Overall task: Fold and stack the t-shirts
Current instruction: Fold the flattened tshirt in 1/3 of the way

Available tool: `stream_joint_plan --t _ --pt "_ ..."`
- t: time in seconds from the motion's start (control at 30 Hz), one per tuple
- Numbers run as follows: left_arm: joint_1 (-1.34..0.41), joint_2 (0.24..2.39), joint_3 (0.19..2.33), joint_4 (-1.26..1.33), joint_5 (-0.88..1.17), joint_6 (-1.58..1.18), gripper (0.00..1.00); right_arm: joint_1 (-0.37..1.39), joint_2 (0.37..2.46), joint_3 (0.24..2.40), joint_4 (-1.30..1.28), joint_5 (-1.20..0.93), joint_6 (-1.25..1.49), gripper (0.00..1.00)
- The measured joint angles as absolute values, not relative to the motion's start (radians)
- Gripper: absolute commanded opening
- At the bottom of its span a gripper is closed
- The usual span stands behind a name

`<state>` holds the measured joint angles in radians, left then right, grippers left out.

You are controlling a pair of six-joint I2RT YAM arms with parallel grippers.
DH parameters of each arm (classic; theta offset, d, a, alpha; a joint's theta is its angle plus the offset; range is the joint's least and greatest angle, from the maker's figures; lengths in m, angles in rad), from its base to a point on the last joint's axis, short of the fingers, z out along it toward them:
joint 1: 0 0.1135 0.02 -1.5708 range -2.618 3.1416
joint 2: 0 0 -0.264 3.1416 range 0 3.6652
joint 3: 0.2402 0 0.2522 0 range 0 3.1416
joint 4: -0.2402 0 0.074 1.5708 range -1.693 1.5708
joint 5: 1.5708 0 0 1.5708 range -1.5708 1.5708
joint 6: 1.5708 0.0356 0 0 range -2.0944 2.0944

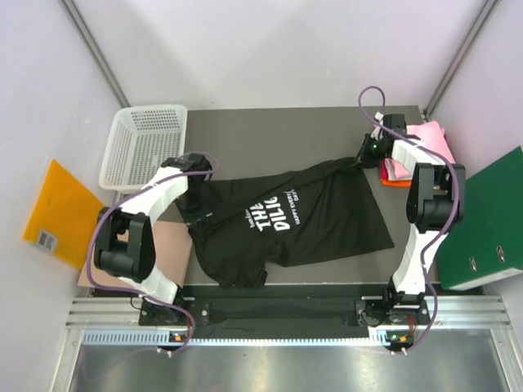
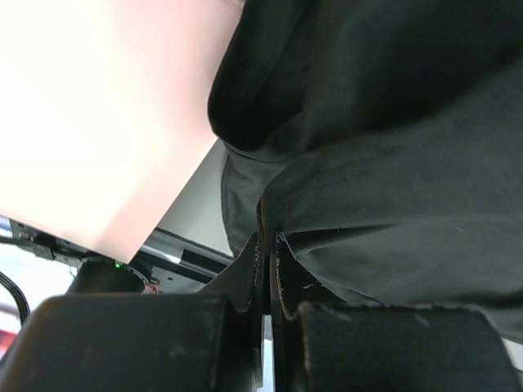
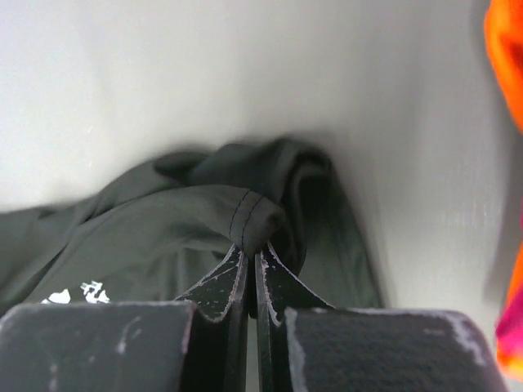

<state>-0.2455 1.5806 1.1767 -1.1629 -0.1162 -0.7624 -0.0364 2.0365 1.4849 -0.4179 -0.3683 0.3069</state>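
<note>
We count one black tee (image 1: 302, 216), at least two folded tees (image 1: 429, 135) right of it, one basket (image 1: 143, 147), one green folder (image 1: 482, 220), one orange folder (image 1: 61, 214).

A mesh basket (image 1: 143, 145) blocks the worktop's (image 1: 278, 135) far-left corner, folded tees (image 1: 431, 135) the far-right; the black t-shirt (image 1: 327, 216) covers the middle, leaving the far strip open.

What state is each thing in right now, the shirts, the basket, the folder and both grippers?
black t-shirt, unfolded, print up, pinched at two edges.
folded t-shirts, stacked at the far right.
basket, upright, empty.
green folder, closed, standing upright.
left gripper, jaws shut on the black t-shirt.
right gripper, jaws shut on the black t-shirt.
</note>
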Motion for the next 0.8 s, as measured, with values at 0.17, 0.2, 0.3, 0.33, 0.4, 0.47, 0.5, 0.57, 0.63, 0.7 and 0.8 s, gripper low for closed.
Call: stream_joint_plan --t 0.17,0.2,0.3,0.33,0.4,0.47,0.5,0.57,0.63,0.7,0.8 --pt "-0.255 1.632 1.136 -1.163 -0.116 -0.792 0.00 -0.039 1.938 1.420 -0.461 -0.358 0.290 0.00" --pt "-0.257 1.632 1.137 -1.163 -0.117 -0.796 0.00 -0.040 1.921 1.398 -0.464 -0.356 0.287 0.00" --pt "-0.263 1.623 1.138 -1.160 -0.126 -0.810 0.00 -0.044 1.890 1.333 -0.471 -0.345 0.279 0.00" --pt "-0.263 1.616 1.139 -1.160 -0.130 -0.815 0.00 -0.046 1.878 1.302 -0.472 -0.340 0.274 0.02" --pt "-0.264 1.599 1.141 -1.161 -0.139 -0.821 0.00 -0.047 1.863 1.258 -0.485 -0.327 0.268 0.08" --pt "-0.266 1.593 1.140 -1.161 -0.141 -0.827 0.00 -0.047 1.860 1.235 -0.500 -0.315 0.262 0.98" --pt "-0.267 1.593 1.138 -1.160 -0.142 -0.833 0.01 -0.047 1.860 1.229 -0.514 -0.310 0.262 1.00" --pt "-0.276 1.596 1.120 -1.155 -0.143 -0.840 0.68 -0.049 1.860 1.227 -0.545 -0.332 0.256 1.00" --pt "-0.290 1.605 1.105 -1.161 -0.142 -0.840 0.99 -0.045 1.848 1.240 -0.547 -0.324 0.242 0.99" --pt "-0.315 1.618 1.105 -1.175 -0.150 -0.845 0.99 -0.047 1.845 1.238 -0.556 -0.317 0.234 1.00" --pt "-0.373 1.617 1.132 -1.187 -0.177 -0.849 0.99 -0.049 1.834 1.237 -0.566 -0.326 0.231 1.00"
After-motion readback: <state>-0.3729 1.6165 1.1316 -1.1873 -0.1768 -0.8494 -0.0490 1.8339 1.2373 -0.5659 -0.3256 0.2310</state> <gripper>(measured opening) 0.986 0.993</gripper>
